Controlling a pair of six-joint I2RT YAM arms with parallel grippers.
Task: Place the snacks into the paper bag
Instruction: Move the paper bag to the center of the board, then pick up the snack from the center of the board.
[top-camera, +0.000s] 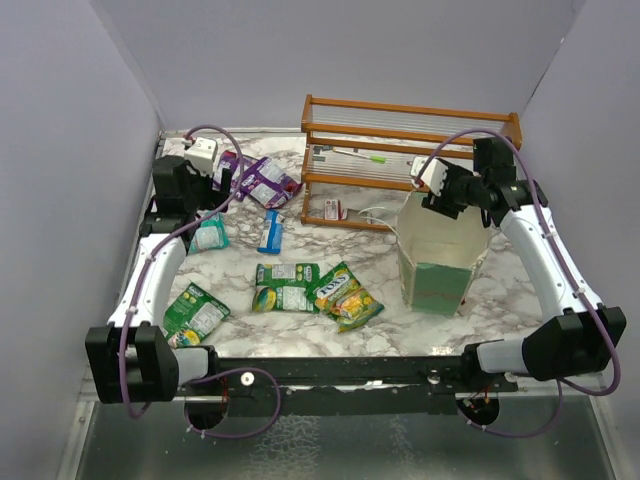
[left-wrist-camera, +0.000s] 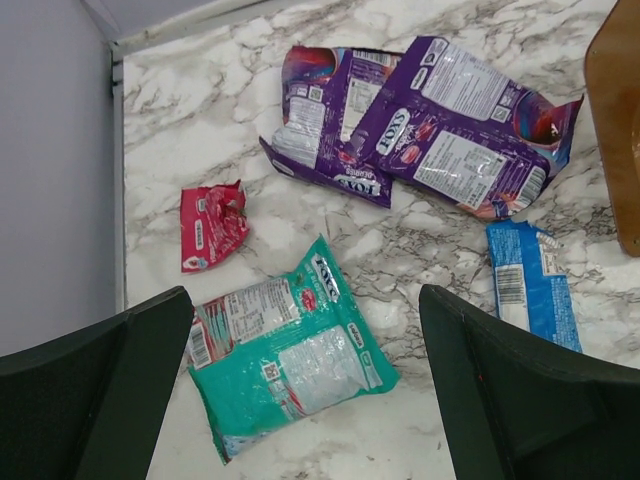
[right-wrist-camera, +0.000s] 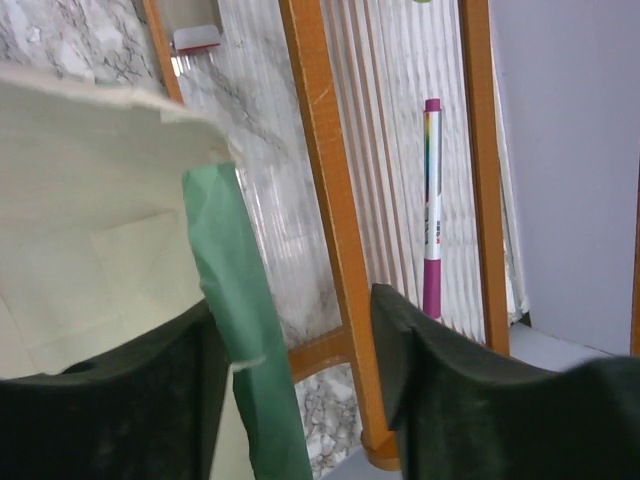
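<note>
Paper bag (top-camera: 436, 285) stands upright, long axis vertical, mouth facing up

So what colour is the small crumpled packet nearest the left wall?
Red-pink crumpled packet; left wrist view.

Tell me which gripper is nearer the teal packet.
Left. The left gripper hovers above the teal packet; the right gripper is far off, straddling the paper bag's rim.

Soft, even light falls from above, and shadows on the marble surface (top-camera: 300, 325) are faint. The purple packets (left-wrist-camera: 440, 130) catch mild glare. The right wrist view is slightly blurred, with the right hand (right-wrist-camera: 295, 315) dark and unfocused.
</note>
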